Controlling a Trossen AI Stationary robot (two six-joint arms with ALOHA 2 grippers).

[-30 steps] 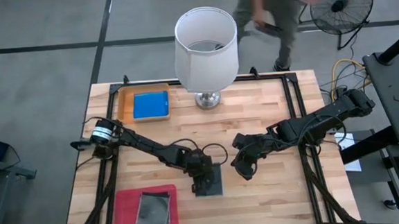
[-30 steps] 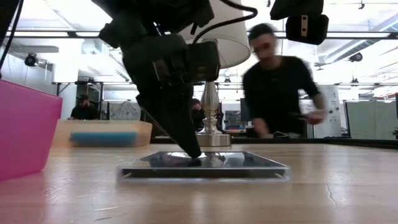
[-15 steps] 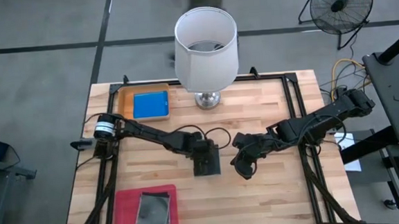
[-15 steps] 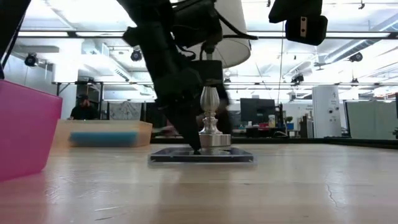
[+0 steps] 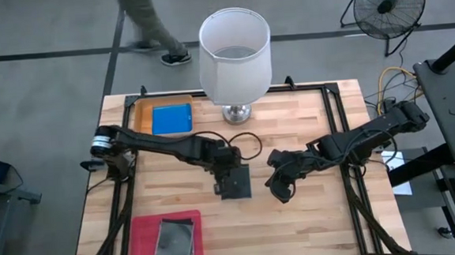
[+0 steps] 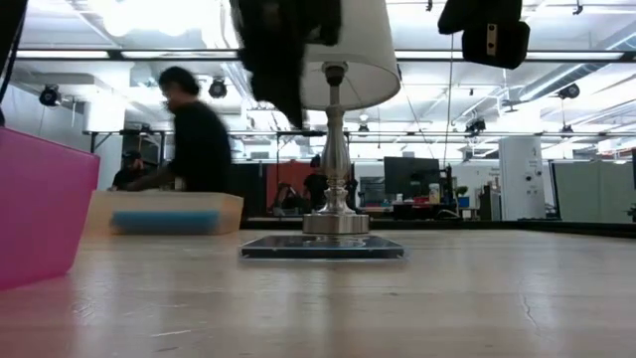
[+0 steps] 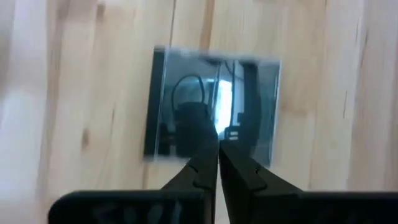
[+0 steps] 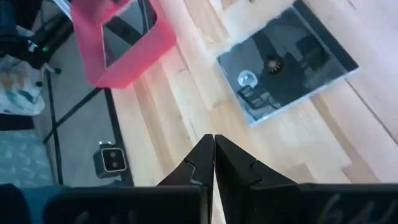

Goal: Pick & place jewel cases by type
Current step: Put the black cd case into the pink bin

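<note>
The table (image 5: 312, 217) fills the high view's centre. The pink tray (image 5: 165, 240), lower left, holds a grey case (image 5: 176, 238); the orange tray (image 5: 162, 118), upper left, holds a blue case (image 5: 172, 119). The loose grey case (image 5: 235, 182) lies flat mid-table, pushed up-frame over the last second. The left gripper (image 5: 224, 171) is now lifted off it, fingers pressed together, nothing held. A regrasp is likely needed. The right gripper (image 5: 279, 189) waits just right of the case, closed and empty.
</note>
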